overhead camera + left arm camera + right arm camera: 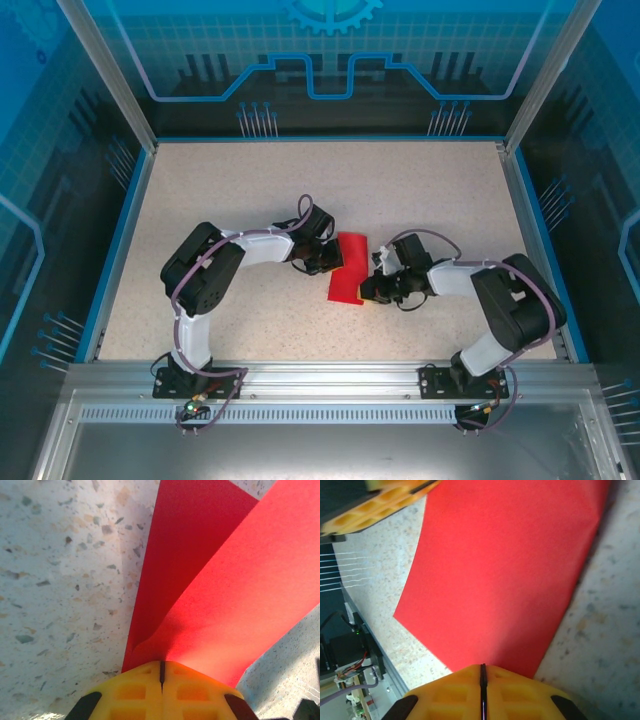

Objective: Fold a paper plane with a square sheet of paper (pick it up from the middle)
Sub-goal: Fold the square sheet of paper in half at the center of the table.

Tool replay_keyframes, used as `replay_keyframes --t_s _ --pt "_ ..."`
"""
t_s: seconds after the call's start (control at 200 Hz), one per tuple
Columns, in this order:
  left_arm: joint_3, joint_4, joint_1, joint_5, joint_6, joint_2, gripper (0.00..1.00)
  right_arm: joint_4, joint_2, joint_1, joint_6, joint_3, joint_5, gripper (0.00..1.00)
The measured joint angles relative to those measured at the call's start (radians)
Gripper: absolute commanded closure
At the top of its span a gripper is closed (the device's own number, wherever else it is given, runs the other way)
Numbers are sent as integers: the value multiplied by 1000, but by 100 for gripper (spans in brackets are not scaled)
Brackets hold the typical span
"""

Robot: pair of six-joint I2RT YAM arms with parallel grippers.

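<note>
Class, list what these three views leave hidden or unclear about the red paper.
Top view: the square sheet of paper is too small to read creases; the left gripper and right gripper cover its side edges.
Left wrist view: shut yellow fingers hide the pinched edge; the frame cuts the sheet's far end.
Right wrist view: its fingers hide the gripped edge; the top border crops the sheet.

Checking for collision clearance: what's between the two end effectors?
Just the square sheet of paper, pinched by the left end effector and right end effector; top external view shows it.
</note>
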Motion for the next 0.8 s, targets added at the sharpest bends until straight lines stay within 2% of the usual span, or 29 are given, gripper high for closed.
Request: replay_keyframes --t_s 0.12,0.375,0.58,0.8 --pt "0 0 0 0 0 0 100 4 -45 9 0 -14 -7 87" --pt "0 0 -1 0 0 0 100 -27 11 10 -28 -24 -1 89" --pt "0 1 -1 0 1 0 100 -85 -13 10 -51 -20 12 89" --pt "0 0 -1 0 19 0 100 -142 -69 10 -49 60 14 88"
